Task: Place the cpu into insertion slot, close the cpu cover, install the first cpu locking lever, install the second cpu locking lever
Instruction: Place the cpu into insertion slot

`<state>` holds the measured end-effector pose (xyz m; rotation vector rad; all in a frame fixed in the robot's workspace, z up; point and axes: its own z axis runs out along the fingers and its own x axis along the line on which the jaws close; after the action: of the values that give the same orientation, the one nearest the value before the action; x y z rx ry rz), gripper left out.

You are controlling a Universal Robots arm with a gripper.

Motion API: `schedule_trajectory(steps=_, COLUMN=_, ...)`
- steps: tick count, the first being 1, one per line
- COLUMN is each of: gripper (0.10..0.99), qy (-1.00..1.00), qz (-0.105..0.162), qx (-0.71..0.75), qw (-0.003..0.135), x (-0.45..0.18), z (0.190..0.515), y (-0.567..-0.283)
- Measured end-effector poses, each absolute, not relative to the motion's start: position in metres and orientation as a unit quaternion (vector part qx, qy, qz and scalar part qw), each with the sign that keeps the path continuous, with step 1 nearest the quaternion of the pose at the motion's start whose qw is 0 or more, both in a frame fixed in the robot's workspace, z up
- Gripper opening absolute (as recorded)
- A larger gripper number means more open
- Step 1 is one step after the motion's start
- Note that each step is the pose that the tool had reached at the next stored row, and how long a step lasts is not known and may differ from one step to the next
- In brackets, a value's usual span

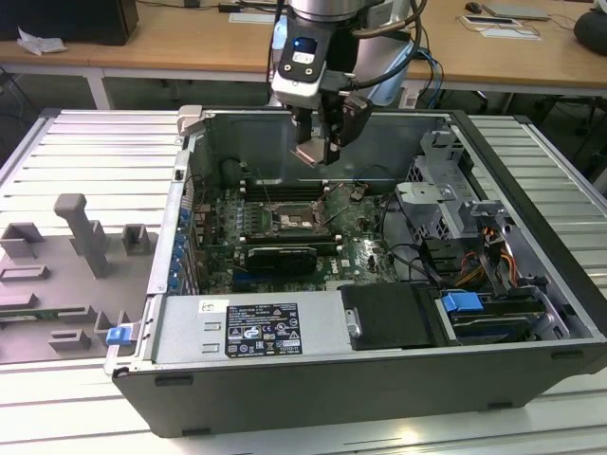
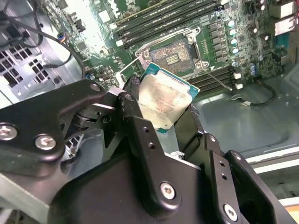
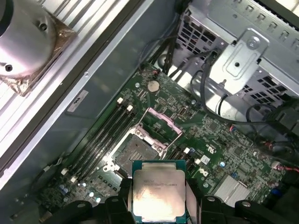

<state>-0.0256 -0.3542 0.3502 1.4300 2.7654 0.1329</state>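
My gripper (image 1: 321, 147) hangs over the open computer case, shut on the cpu (image 2: 163, 100), a small square chip with a pale metal top and green edge. In both wrist views the black fingers (image 2: 132, 100) clamp the chip's two opposite sides. The insertion slot (image 3: 135, 154) lies below on the green motherboard, its dark centre bare, and is apart from the chip (image 3: 159, 193). The cpu cover (image 3: 161, 125), a thin metal frame, stands tilted up at the slot's right side. A thin locking lever (image 2: 218, 78) sticks out beside the slot (image 2: 172, 55). From outside, the slot (image 1: 294, 220) is below the gripper.
Long black memory slots (image 2: 159, 18) flank the socket. A metal drive cage (image 1: 446, 194) and loose cables (image 1: 417, 256) fill the case's side at the exterior view's right. The power supply (image 1: 251, 327) sits at the near edge. Grey fixtures (image 1: 81, 237) stand outside the case.
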Motion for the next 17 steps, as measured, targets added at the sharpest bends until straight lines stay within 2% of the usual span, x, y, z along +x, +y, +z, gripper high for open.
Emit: schedule_trajectory(steps=17, gripper=0.541, qy=0.819, qz=0.038, qx=0.573, qw=0.014, x=-0.0256, z=0.3425, y=-0.3541)
